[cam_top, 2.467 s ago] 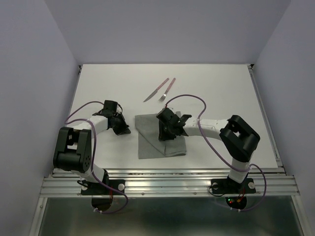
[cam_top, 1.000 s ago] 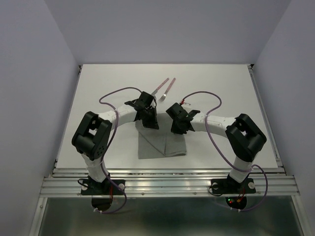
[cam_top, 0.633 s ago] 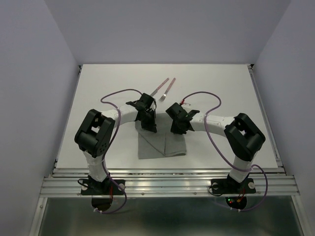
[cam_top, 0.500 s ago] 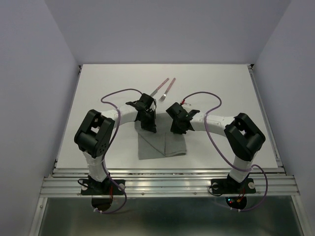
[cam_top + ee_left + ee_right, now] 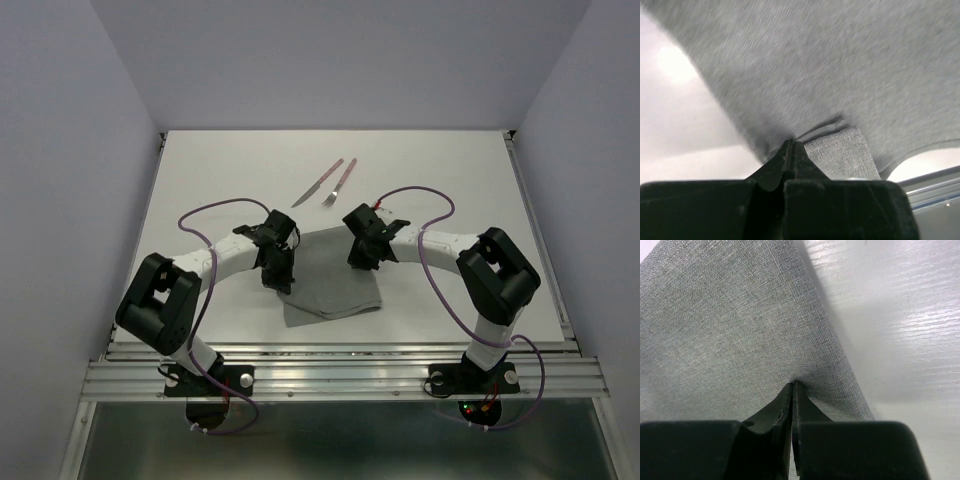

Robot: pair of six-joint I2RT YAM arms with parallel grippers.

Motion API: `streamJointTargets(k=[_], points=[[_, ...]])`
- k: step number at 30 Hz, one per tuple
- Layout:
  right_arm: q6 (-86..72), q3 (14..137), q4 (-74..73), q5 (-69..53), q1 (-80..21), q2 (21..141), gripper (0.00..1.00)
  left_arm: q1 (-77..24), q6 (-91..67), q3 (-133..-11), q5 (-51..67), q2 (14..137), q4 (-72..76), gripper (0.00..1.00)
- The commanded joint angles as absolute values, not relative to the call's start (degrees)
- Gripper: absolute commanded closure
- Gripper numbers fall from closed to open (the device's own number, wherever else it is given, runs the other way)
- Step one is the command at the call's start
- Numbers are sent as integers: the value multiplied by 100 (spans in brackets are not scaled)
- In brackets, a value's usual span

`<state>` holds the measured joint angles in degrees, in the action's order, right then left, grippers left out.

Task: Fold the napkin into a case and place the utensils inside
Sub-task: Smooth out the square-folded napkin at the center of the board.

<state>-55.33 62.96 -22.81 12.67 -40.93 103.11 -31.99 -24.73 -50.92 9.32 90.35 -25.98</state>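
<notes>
The grey napkin (image 5: 330, 278) lies partly folded at the table's middle, its layers flat between the two grippers. My left gripper (image 5: 281, 283) is shut at its left edge; the left wrist view shows the closed tips (image 5: 793, 145) pressing on the napkin (image 5: 840, 65), with a lower layer showing beneath. My right gripper (image 5: 358, 262) is shut on its right edge; the right wrist view shows the tips (image 5: 793, 385) pinching the napkin (image 5: 730, 325). The knife (image 5: 317, 184) and fork (image 5: 342, 181) with pinkish-red handles lie side by side behind the napkin, apart from both grippers.
The white table (image 5: 450, 180) is walled in on three sides. A metal rail (image 5: 340, 375) runs along the near edge by the arm bases. Purple cables loop over both arms.
My left gripper has moved from the middle of the napkin's far part toward the near left, taking cloth with it. The cloth's outline has changed. My right gripper has shifted slightly away.
</notes>
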Motion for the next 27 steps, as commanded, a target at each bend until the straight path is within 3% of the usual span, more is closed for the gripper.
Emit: streamJointTargets(k=[1, 11, 18, 27], points=[[-5502, 6179, -2479, 1494, -3973, 10565, 95, -3182, -2628, -4886, 546, 8317, -3102, 100], [-5441, 6126, -2461, 1468, -3973, 10283, 95, -2962, -3199, -5546, 176, 7383, -3139, 100], [-5440, 6091, -2417, 1354, -3973, 10195, 95, -2962, -3296, -5546, 711, 8120, -2444, 100], [-5414, 6012, -2391, 1362, -3973, 10125, 95, -2918, -3270, -5704, 448, 8630, -2338, 100]])
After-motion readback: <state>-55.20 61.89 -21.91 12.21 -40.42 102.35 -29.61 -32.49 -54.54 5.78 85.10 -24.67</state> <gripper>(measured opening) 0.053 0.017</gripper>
